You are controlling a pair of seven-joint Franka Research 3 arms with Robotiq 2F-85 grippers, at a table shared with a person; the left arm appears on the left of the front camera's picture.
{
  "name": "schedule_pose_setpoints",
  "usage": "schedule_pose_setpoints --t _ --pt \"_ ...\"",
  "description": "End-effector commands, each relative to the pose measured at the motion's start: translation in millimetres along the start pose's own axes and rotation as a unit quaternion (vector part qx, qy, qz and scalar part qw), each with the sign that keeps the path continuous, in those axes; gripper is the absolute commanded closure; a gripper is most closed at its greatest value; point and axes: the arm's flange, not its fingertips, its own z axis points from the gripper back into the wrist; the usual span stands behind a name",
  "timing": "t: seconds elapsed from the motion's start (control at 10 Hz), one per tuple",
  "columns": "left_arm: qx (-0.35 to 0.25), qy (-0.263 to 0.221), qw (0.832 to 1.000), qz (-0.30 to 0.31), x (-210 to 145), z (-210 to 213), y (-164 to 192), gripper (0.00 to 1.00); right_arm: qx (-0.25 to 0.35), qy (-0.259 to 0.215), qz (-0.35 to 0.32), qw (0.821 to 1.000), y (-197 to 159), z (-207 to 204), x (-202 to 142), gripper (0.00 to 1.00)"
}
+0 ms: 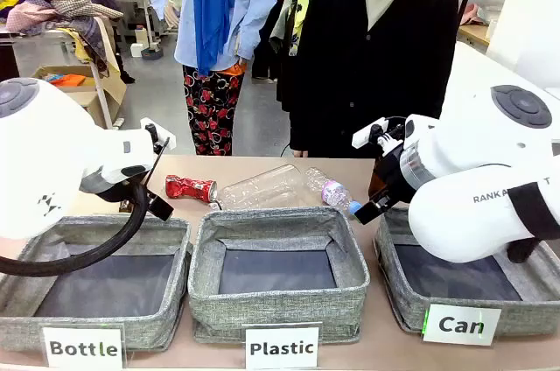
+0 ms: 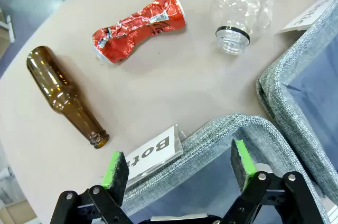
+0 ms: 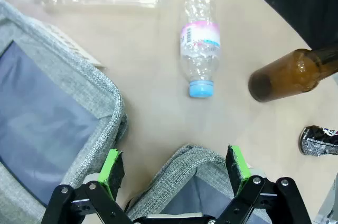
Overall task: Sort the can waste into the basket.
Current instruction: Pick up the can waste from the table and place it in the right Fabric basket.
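While the red can (image 1: 191,187) lies behind the Bottle bin (image 1: 105,224), nearest the left arm (image 1: 52,152), the Can basket (image 1: 391,257) sits far right. Left wrist: left gripper (image 2: 179,163) empty, jaws wide, can ahead, lying diagonally. Right wrist: right gripper (image 3: 175,165) spread empty too, black can (image 3: 319,140) off right.

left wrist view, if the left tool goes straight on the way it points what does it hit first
Probably the Bottle bin's rim, lying between the open left tool's pads; depth is unclear, so maybe the bare table just beyond.
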Motion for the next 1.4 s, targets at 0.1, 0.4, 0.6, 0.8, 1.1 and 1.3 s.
schedule_pose_setpoints --t 0.1,0.4,0.6,0.8,1.1,1.3 --pt "0.000 0.000 1.000 0.000 0.0 0.1 0.0 0.00 0.000 0.000 0.000 1.000 0.0 0.0 0.0 0.00" --pt "0.000 0.000 1.000 0.000 0.0 0.1 0.0 0.00 0.000 0.000 0.000 1.000 0.0 0.0 0.0 0.00" --pt "0.000 0.000 1.000 0.000 0.0 0.1 0.0 0.00 0.000 0.000 0.000 1.000 0.0 0.0 0.0 0.00" --pt "0.000 0.000 1.000 0.000 0.0 0.1 0.0 0.00 0.000 0.000 0.000 1.000 0.0 0.0 0.0 0.00" --pt "0.000 0.000 1.000 0.000 0.0 0.1 0.0 0.00 0.000 0.000 0.000 1.000 0.0 0.0 0.0 0.00" --pt "0.000 0.000 1.000 0.000 0.0 0.1 0.0 0.00 0.000 0.000 0.000 1.000 0.0 0.0 0.0 0.00"
